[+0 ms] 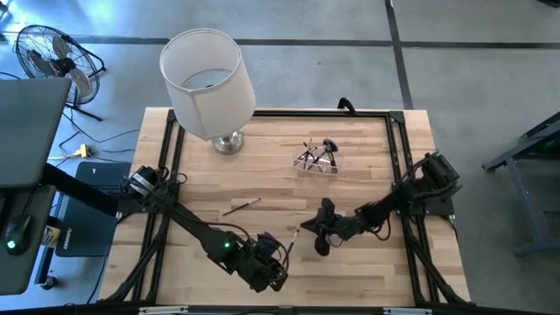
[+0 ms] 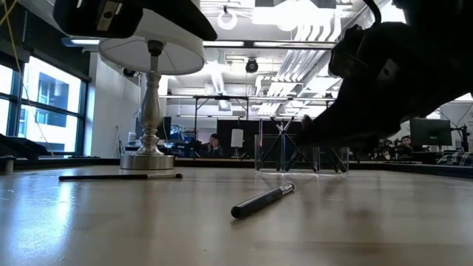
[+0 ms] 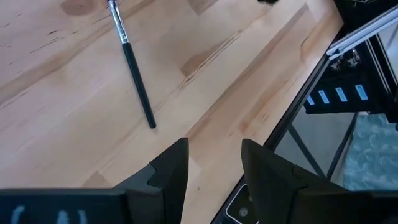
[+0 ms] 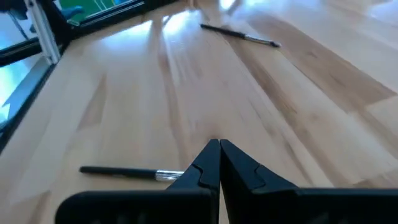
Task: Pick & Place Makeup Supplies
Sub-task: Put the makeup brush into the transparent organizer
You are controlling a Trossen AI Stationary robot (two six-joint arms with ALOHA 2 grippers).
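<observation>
A dark-handled brush (image 2: 262, 201) with a silver ferrule lies flat on the wooden table near its front middle, and also shows in the left wrist view (image 3: 134, 68). My right gripper (image 4: 219, 155) is shut and hangs just above the table beside the brush's ferrule end (image 4: 166, 176), whose tip is hidden behind one finger. In the low view both ends of the brush lie free. A thin brown brush (image 1: 241, 207) lies flat farther left. Several more makeup supplies stand in a clear cup (image 1: 317, 160). My left gripper (image 3: 214, 162) is open above the table's front edge, holding nothing.
A lamp with a white shade (image 1: 206, 83) stands on its silver base (image 1: 227, 143) at the table's far left. A black frame rail (image 3: 311, 87) runs along the table's edge close to my left gripper. Bare wood lies between the two loose brushes.
</observation>
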